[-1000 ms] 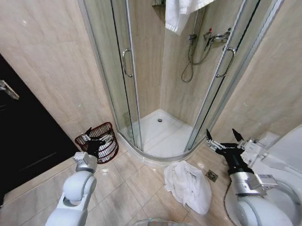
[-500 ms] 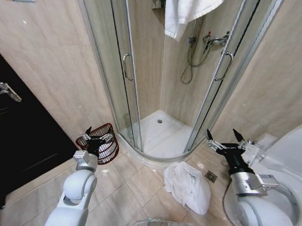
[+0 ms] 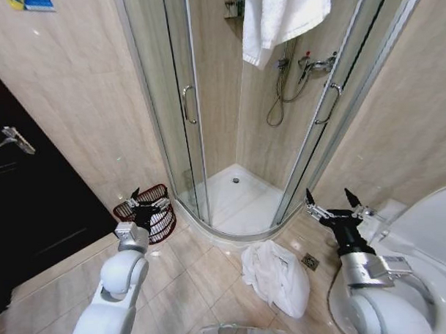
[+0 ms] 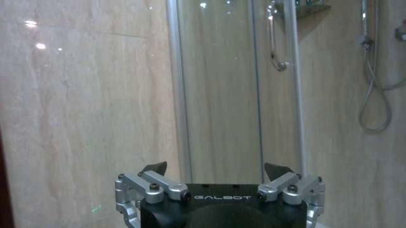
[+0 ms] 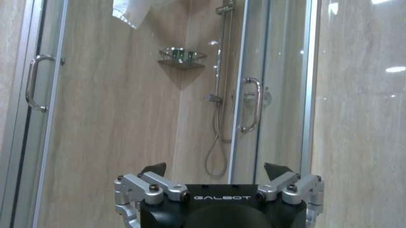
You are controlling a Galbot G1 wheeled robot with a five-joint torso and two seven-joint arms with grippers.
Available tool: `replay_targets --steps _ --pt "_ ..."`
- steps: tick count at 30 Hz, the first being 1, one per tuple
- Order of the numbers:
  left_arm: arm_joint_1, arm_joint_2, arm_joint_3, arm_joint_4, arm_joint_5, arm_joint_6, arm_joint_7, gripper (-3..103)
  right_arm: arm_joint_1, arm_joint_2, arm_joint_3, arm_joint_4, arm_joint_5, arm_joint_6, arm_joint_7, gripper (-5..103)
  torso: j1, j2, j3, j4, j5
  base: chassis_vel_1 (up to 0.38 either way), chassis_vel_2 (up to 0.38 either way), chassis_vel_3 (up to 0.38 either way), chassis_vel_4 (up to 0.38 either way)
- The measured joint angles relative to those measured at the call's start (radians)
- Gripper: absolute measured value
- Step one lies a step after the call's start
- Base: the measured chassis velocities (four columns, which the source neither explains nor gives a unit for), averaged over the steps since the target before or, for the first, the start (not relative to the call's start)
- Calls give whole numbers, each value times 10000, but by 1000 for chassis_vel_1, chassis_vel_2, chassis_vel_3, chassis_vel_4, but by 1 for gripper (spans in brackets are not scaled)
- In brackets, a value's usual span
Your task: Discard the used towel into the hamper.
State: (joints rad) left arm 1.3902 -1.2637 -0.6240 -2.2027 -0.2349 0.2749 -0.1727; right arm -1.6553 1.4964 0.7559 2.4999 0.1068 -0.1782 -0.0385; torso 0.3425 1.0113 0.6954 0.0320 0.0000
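Since 1 s back the head cam had tilted up; arms barely shifted. Left pincer (image 3: pixel 149 204) hung open w/ nothing in it, over the hamper (image 3: pixel 160 217), left of the shower. Used towel (image 3: pixel 276 273) lay crumpled on the floor, lower-left of the right pincer (image 3: pixel 332 200), also open, empty — the nearer arm.

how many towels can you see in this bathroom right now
2. One white towel lies crumpled on the floor tiles in front of the shower. Another towel hangs over the top of the shower. None look hidden.
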Motion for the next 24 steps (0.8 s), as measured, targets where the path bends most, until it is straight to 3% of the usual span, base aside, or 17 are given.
replay_targets --steps 24 --pt "-213 99 26 5 -55 240 -268 100 -53 -34 16 0 -20 55 -2 100 520 1155 637 0 -1 0 0 0 0"
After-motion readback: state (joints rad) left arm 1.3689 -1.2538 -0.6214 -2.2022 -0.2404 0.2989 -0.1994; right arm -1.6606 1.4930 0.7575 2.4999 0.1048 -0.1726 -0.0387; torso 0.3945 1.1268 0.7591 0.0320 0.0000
